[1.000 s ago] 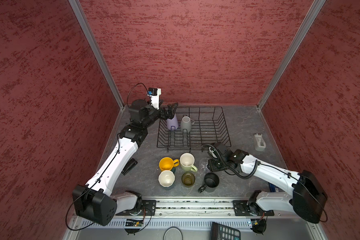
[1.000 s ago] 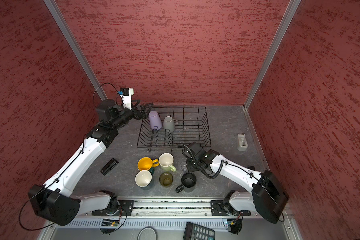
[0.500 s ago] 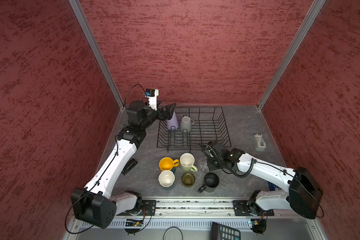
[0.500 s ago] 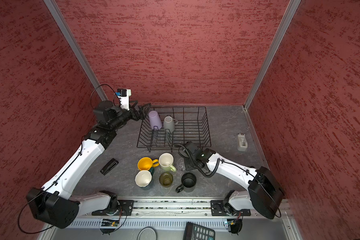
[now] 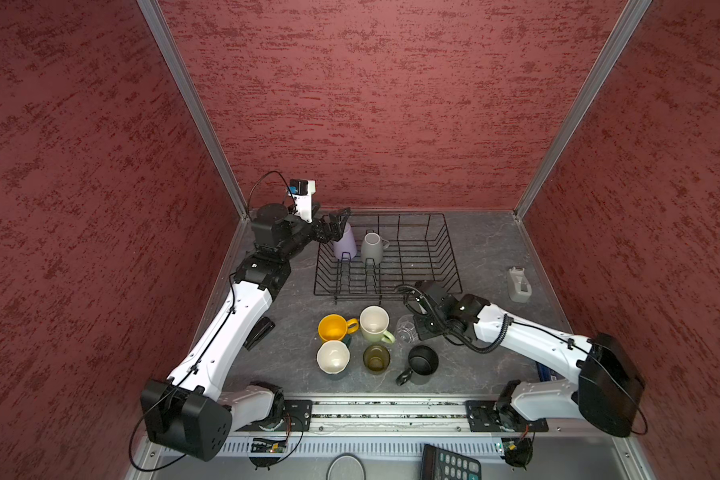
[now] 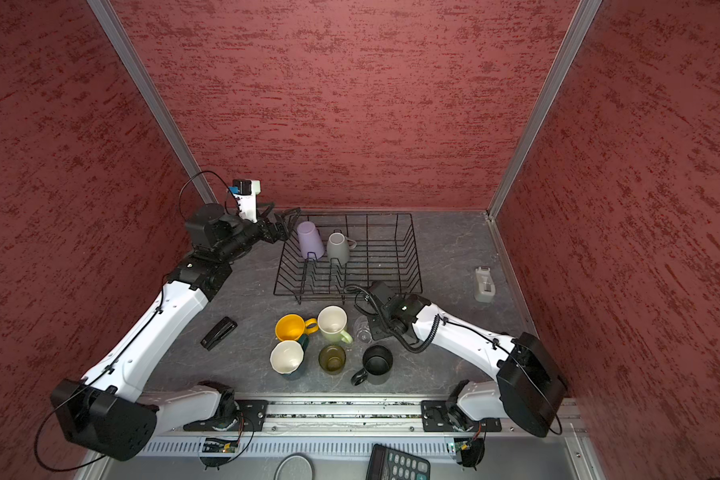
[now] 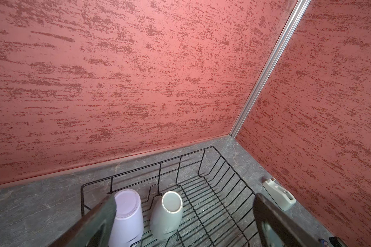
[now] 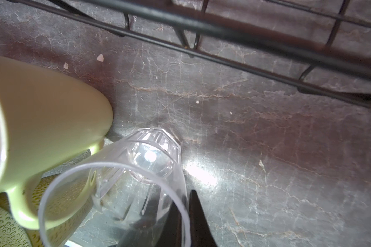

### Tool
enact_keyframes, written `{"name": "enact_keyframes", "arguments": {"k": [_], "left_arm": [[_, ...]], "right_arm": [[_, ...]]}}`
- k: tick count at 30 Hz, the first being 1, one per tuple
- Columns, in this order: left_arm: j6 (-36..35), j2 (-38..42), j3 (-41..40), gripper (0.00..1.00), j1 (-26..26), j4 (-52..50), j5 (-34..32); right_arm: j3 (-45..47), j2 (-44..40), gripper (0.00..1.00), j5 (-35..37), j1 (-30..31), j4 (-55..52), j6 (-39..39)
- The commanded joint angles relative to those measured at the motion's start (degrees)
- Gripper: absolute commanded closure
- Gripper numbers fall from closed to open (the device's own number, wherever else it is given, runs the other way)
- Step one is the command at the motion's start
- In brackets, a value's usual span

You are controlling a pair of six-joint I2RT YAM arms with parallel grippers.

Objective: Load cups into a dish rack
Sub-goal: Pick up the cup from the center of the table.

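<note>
The black wire dish rack (image 5: 433, 253) holds a lilac tumbler (image 5: 345, 245) and a grey mug (image 5: 371, 248), both upside down. My left gripper (image 5: 336, 222) hovers open beside the tumbler; in the left wrist view its fingers (image 7: 99, 222) stand wide apart over the tumbler (image 7: 126, 213) and grey mug (image 7: 167, 216). My right gripper (image 8: 183, 213) is shut on the wall of the clear glass (image 8: 137, 171), one finger inside and one outside. On the table stand a yellow mug (image 5: 334, 327), pale green mug (image 5: 375, 325), dark teal mug (image 5: 332, 357), olive-brown glass (image 5: 376, 358) and black mug (image 5: 422, 360).
A black stapler (image 5: 258, 332) lies left of the cups. A grey tape dispenser (image 5: 519, 284) stands right of the rack. A calculator (image 5: 449, 463) sits below the front rail. The clear glass (image 5: 407, 329) stands close to the pale green mug's handle and the rack's front edge.
My right gripper has reached the clear glass and closed on its rim. My left arm has drawn back a little from the tumbler, jaws still open.
</note>
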State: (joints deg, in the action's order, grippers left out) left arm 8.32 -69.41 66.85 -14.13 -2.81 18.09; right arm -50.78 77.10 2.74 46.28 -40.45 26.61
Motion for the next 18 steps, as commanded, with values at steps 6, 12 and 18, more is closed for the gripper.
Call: {"name": "enact_keyframes", "arguments": {"k": [6, 12, 18], "left_arm": [[3.6, 2.2, -2.8, 0.0, 1.4, 6.0, -1.4], [2.5, 2.6, -4.5, 0.0, 1.5, 8.5, -1.5], [1.6, 3.1, -7.4, 0.0, 1.4, 14.7, -1.2]], "right_arm": [[-4.8, -4.3, 1.0, 3.9, 0.3, -5.0, -1.4], [-7.3, -6.2, 1.0, 3.3, 0.3, -9.2, -3.2], [-10.9, -10.3, 1.0, 3.3, 0.3, -16.0, -3.5]]}}
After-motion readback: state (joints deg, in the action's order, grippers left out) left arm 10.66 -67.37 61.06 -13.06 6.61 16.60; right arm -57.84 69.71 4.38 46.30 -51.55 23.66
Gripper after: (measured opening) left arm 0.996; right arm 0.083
